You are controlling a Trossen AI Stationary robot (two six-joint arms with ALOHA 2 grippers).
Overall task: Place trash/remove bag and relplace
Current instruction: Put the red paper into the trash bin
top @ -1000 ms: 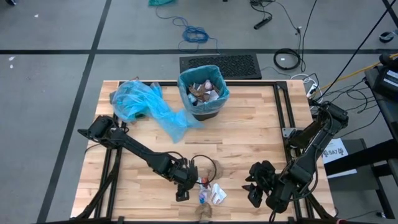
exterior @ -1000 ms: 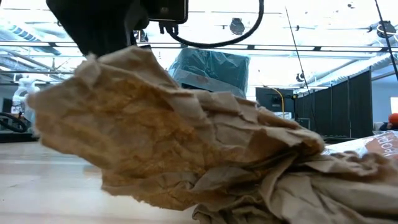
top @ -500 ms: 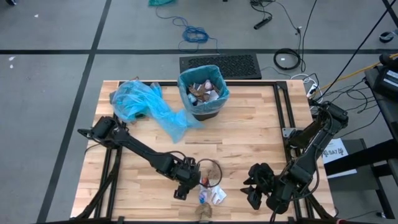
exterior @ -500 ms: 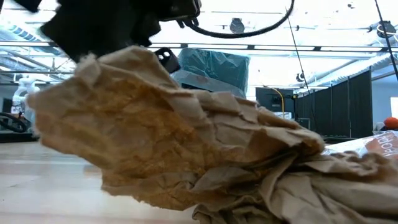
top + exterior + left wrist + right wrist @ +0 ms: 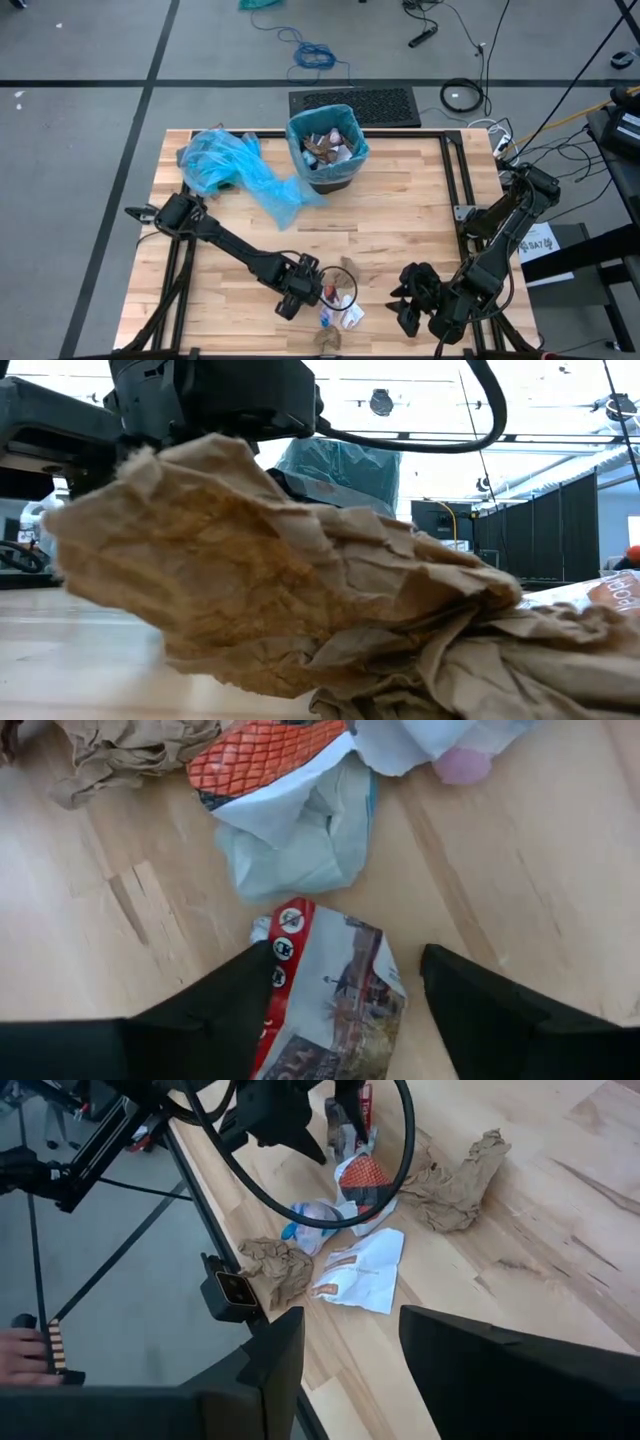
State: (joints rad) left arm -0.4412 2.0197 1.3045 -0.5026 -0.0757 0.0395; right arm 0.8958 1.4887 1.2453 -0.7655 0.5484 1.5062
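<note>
I see the left gripper (image 5: 345, 990) open astride a printed wrapper (image 5: 330, 1005); right gripper (image 5: 350, 1350) parted, empty, beside the trash (image 5: 340, 305).

Grey floor (image 5: 80, 150) all round the wooden counter (image 5: 400, 215), crossed by dark lines, with a blue cable coil (image 5: 315, 55) and a black mat (image 5: 355, 103) lying beyond it. Bright ceiling lights (image 5: 560, 420) overhead, dark partitions (image 5: 560, 530) standing at the far side.
</note>
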